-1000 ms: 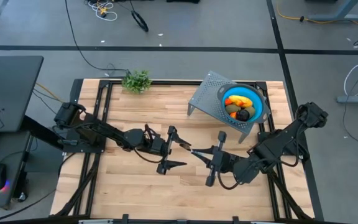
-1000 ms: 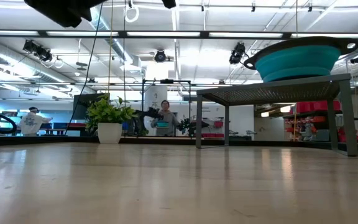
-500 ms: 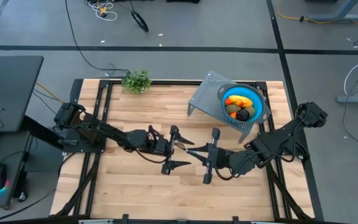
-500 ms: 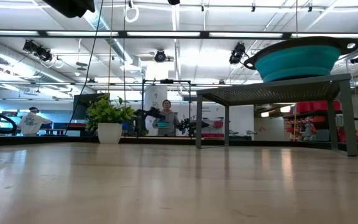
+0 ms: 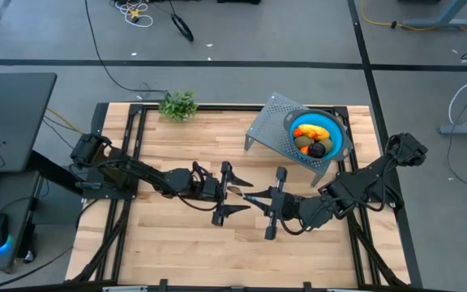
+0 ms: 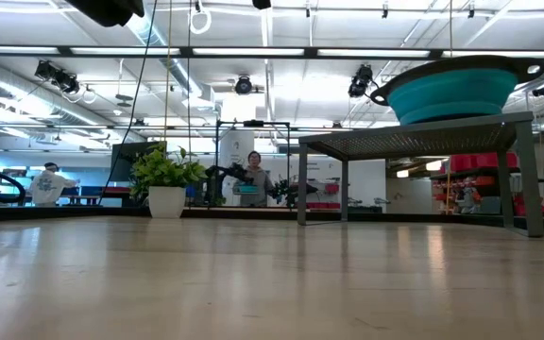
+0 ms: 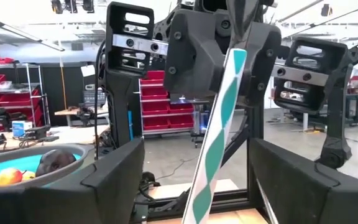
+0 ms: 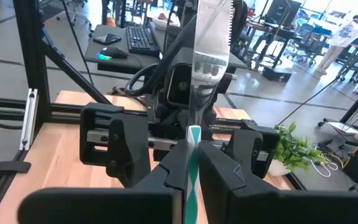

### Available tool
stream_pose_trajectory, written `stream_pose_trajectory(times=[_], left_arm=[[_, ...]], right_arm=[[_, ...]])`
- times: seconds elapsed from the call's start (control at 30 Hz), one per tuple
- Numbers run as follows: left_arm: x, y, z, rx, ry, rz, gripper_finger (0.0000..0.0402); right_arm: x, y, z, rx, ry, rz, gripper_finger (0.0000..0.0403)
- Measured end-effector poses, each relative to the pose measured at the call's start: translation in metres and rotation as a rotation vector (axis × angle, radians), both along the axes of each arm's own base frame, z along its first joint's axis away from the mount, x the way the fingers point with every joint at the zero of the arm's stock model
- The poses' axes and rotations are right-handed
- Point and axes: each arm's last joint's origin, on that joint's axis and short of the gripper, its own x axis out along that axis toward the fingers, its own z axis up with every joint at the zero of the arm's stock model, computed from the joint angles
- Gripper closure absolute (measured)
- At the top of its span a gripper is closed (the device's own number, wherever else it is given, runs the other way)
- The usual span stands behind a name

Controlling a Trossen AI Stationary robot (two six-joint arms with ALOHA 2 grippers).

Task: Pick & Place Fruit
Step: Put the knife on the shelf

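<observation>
Wooden table (image 5: 177, 243), mid-frame: right gripper (image 5: 251, 200) clamps the knife (image 7: 213, 149); left gripper (image 5: 240, 194) spread around it, not gripping. Fruit (image 5: 313, 140) already sits in the bowl (image 5: 336, 146), upper right; placing appears done.

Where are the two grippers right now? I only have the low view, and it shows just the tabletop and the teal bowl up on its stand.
Observer: Both hang over the middle of the table, the left gripper tip to tip with the right gripper.
Operator: Is either holding anything?
Observer: The right gripper is shut on the teal-striped handle of the knife.
Operator: And the left?
Observer: Open, its fingers on either side of the knife, not touching it.
</observation>
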Motion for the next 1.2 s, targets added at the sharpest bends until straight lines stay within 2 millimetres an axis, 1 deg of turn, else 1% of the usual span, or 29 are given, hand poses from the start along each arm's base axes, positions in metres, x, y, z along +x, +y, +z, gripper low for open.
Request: stream_pose_trajectory(times=[0.33, 0.63, 0.77, 0.97, 1.2], left_arm=[[0.0000, -0.0001, 0.0000, -0.019, 0.002, -0.006, 0.0184], [0.0000, 0.0000, 0.0001, -0.021, 0.002, -0.006, 0.0238], [-0.0001, -0.0001, 0.0001, -0.042, 0.004, -0.013, 0.0258], [-0.0005, 0.0002, 0.0017, -0.049, -0.012, -0.014, 0.0268], [-0.0021, 0.0006, 0.0062, -0.061, -0.060, -0.015, 0.0254]], right_arm=[[0.0000, 0.0000, 0.0000, 0.000, 0.000, -0.002, 0.0371], [-0.0001, -0.0001, -0.0002, -0.005, 0.002, -0.003, 0.0371], [-0.0003, -0.0012, 0.0001, -0.017, -0.004, -0.039, 0.0371], [0.0003, -0.0011, 0.0028, -0.010, -0.029, -0.048, 0.0371], [0.0008, -0.0008, 0.0052, -0.011, -0.049, -0.046, 0.0371]])
